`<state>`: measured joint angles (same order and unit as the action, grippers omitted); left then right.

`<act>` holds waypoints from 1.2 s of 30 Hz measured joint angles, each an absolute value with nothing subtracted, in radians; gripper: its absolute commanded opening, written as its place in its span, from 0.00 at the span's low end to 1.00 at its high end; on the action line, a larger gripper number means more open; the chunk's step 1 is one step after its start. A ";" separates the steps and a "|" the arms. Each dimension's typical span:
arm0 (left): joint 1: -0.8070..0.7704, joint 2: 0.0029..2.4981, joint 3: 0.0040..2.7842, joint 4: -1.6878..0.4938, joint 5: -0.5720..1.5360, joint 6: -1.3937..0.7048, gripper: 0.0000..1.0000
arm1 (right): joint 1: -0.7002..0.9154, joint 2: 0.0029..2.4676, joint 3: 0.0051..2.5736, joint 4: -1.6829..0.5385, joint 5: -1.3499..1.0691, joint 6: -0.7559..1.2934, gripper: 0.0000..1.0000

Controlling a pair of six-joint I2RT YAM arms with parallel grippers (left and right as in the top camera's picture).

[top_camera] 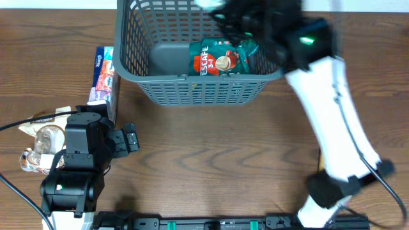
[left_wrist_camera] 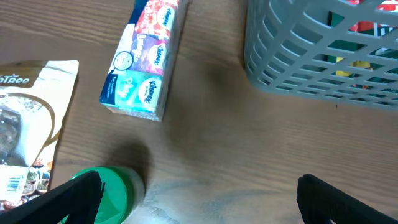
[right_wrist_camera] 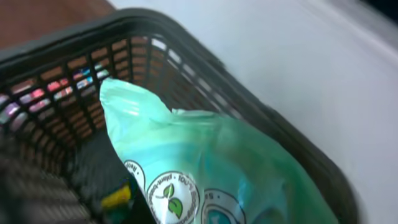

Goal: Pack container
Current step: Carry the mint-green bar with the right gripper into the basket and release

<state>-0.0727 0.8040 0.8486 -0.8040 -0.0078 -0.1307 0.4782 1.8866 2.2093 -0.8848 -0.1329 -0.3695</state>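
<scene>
Overhead: large grey slatted plastic basket [top_camera: 192, 89] at far centre of desk [top_camera: 211, 160], upright, mouth up. Near wall parallel to desk's front edge; far end cut by frame, so long axis not settled. Inside, on the solid bottom, flat red-and-green Nescafé sachet pack [top_camera: 220, 59], right of centre, longer side roughly left-right.

Left fingers [top_camera: 130, 139] near the desk's left front, pointing to the far side and down, well apart from basket. Beside them: long multicoloured Kleenex tissue pack [top_camera: 104, 73] just left of basket's near-left corner, long axis front-to-back; beige printed snack pouch [top_camera: 41, 128] further left.

Left wrist only: left fingers [left_wrist_camera: 339, 200] spread wide, nothing between. Round green plastic item [left_wrist_camera: 118, 190] by the left-hand one, not made out overhead. Basket corner [left_wrist_camera: 298, 56] at top right, red and green showing through slats.

Right fingers [top_camera: 246, 19] over basket's far right, motion-blurred overhead.

Right wrist only: pale green crinkled plastic bag with leaf logo [right_wrist_camera: 211, 162] close to lens, above basket's interior and rim [right_wrist_camera: 81, 43]. Fingers shut, probably holding the bag.
</scene>
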 measured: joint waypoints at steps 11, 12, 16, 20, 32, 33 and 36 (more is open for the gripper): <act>-0.073 0.804 0.849 -0.805 -0.008 -0.131 0.98 | 0.566 2.191 2.208 -0.894 -0.197 -0.371 0.01; -0.073 0.804 0.849 -0.805 -0.008 -0.131 0.98 | 0.568 2.203 2.208 -0.902 -0.199 -0.371 0.02; -0.073 0.804 0.849 -0.805 -0.008 -0.131 0.98 | 0.570 2.241 2.205 -0.944 -0.205 -0.373 0.64; -0.073 0.804 0.849 -0.805 -0.008 -0.131 0.98 | 0.569 2.241 2.206 -0.989 -0.211 -0.374 0.99; -0.073 0.804 0.849 -0.822 -0.007 -0.131 0.98 | 0.544 2.221 2.318 -1.092 -0.193 -0.327 0.99; -0.073 0.804 0.849 -0.822 -0.008 -0.131 0.98 | 0.535 2.205 2.355 -1.108 -0.188 -0.311 0.99; -0.073 0.804 0.849 -0.823 -0.008 -0.131 0.99 | 0.472 2.115 2.474 -1.179 -0.162 -0.231 0.99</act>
